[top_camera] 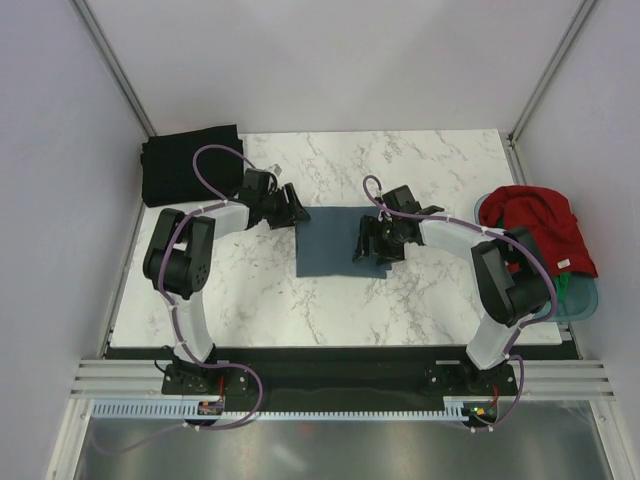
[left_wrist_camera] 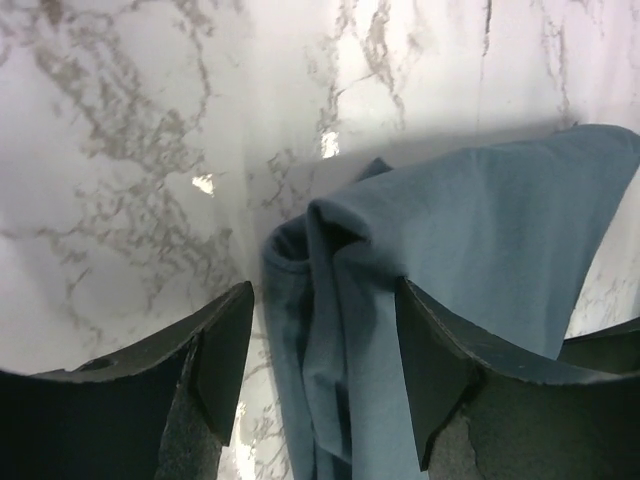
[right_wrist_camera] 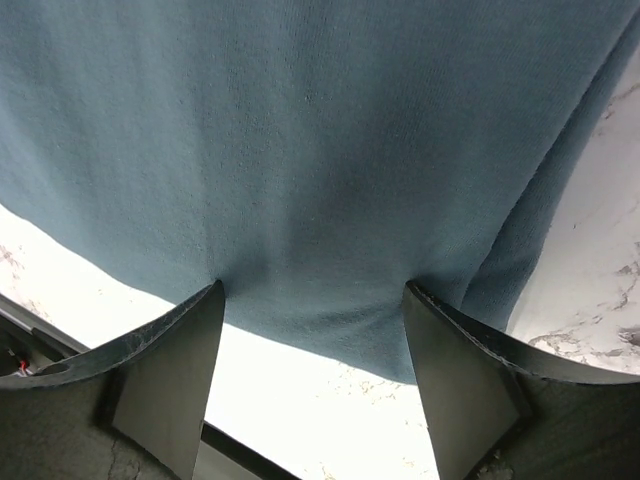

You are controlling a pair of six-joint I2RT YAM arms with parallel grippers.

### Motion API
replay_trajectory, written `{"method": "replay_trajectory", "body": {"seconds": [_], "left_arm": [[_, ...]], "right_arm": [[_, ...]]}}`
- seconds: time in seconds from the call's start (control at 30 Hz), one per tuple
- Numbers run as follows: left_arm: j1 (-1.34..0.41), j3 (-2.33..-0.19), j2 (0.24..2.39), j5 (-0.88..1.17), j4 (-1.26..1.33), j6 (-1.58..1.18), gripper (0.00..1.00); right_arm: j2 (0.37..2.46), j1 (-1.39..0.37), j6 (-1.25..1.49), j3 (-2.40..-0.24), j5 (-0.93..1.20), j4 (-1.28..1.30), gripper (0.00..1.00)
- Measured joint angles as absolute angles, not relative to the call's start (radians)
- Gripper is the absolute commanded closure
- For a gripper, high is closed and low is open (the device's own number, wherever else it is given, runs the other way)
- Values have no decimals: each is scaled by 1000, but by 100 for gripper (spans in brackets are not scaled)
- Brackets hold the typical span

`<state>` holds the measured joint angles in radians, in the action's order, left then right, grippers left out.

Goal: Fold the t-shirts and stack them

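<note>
The slate blue-grey t-shirt [top_camera: 335, 240] lies folded in the table's middle. My left gripper [top_camera: 295, 205] is open at its back left corner; in the left wrist view [left_wrist_camera: 322, 290] a bunched fold of the shirt [left_wrist_camera: 480, 240] lies between the wide jaws. My right gripper [top_camera: 375, 245] is open at the shirt's right side; in the right wrist view [right_wrist_camera: 313, 288] its fingertips [right_wrist_camera: 215, 295] rest on the cloth [right_wrist_camera: 300, 150] near its edge. The black t-shirt [top_camera: 190, 165] lies folded at the back left. The red t-shirt [top_camera: 540, 230] is heaped at the right, with a bit of the green t-shirt [top_camera: 566, 290] under it.
A pale blue plastic tub [top_camera: 585, 305] at the table's right edge holds the red and green shirts. The white marble table [top_camera: 250, 300] is bounded by grey walls and metal posts at the back corners. A black strip runs along the near edge.
</note>
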<state>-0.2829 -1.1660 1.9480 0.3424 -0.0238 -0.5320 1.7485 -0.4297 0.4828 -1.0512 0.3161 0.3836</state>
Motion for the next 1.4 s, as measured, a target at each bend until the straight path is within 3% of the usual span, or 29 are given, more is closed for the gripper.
{"method": "replay_trajectory", "body": {"seconds": [0.13, 0.23, 0.27, 0.37, 0.43, 0.6, 0.9, 1.13, 1.4], "left_arm": [[-286, -1177, 1978, 361, 19, -542, 49], [-287, -1178, 1991, 371, 32, -558, 69], [-289, -1175, 1993, 371, 33, -560, 82], [-295, -1158, 1992, 374, 38, -571, 98], [-297, -1152, 1984, 374, 37, -571, 98], [-295, -1177, 1945, 346, -90, -541, 98], [-244, -1417, 1872, 215, -350, -398, 98], [-147, -1617, 1871, 111, -483, -328, 98], [-104, -1793, 1870, 35, -548, -268, 98]], "right_arm": [[1748, -430, 466, -1057, 316, 400, 20], [1747, -429, 461, -1057, 316, 406, 20], [1745, -429, 459, -1057, 315, 408, 20], [1728, -429, 458, -1056, 308, 422, 17], [1700, -428, 461, -1053, 302, 438, 2], [1521, -428, 472, -1012, 290, 450, 2], [1107, -428, 495, -844, 312, 467, 2], [931, -430, 543, -675, 390, 502, 2], [800, -430, 562, -639, 417, 537, 2]]}}
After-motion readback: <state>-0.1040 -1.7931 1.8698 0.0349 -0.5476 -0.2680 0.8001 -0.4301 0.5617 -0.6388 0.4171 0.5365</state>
